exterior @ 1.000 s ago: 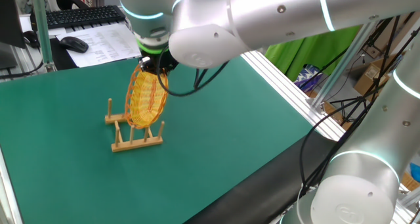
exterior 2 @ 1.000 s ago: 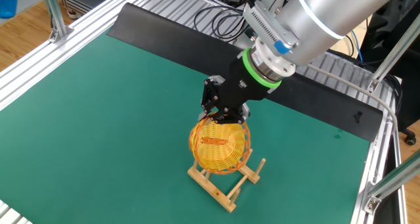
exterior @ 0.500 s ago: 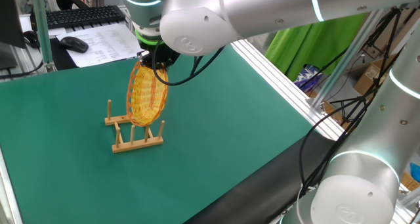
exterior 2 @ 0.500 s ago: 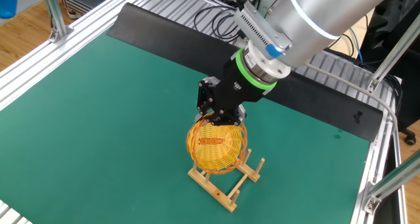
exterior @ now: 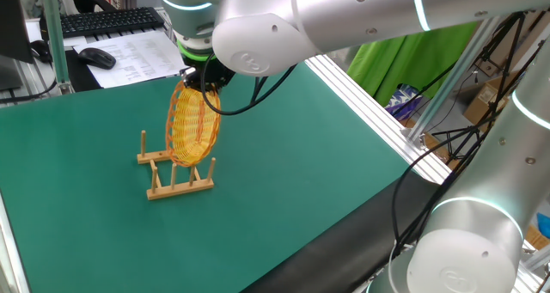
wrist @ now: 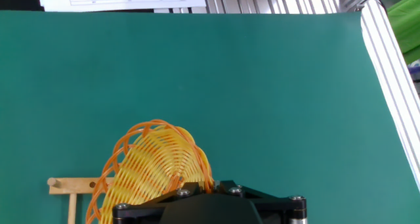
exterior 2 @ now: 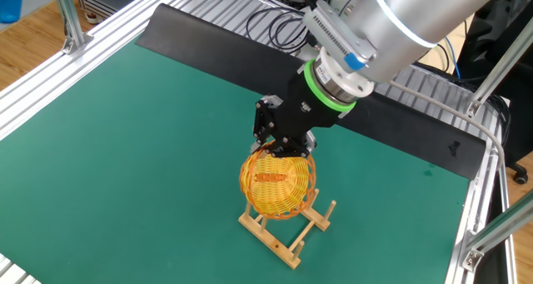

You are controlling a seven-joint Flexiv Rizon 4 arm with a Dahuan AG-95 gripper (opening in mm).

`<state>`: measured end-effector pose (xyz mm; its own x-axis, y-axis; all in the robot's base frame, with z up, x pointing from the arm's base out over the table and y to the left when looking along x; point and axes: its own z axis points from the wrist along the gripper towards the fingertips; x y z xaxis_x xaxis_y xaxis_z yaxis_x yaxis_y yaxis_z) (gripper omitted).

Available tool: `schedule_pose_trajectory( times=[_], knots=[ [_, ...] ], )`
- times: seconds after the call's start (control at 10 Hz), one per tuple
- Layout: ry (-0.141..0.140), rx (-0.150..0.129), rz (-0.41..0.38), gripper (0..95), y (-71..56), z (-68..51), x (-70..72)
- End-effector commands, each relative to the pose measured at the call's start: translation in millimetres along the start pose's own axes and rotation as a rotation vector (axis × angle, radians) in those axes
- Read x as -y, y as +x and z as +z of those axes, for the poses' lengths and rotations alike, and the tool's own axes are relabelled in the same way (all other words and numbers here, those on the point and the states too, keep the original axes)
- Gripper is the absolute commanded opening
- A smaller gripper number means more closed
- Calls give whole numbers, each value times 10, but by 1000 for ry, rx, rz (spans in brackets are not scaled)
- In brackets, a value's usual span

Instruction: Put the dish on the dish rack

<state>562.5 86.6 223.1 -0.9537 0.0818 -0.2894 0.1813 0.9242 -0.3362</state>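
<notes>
A silver robot arm reaches out over the counter (exterior 2: 125, 126), its wrist angled steeply downward. The black gripper (exterior 2: 279, 147) at its end is closed, pinching the top rim of the dish (exterior 2: 277, 186).

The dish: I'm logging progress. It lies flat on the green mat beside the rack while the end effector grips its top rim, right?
Not quite. The dish isn't flat on the mat; it stands on edge, its lower rim down among the pegs of the rack. The end effector does grip its top rim. The other fixed view shows it.
</notes>
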Motion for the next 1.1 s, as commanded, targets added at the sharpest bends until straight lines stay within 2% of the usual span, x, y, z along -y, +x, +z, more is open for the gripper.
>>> schedule_pose_trajectory(
  times=[0.1,0.4,0.9,1.1],
  knots=[
    [5,8,3,0,23,0,-5],
    [19,14,14,0,78,-11,-40],
    [18,8,26,0,109,-23,-77],
    [20,13,27,0,133,6,-137]
  ],
)
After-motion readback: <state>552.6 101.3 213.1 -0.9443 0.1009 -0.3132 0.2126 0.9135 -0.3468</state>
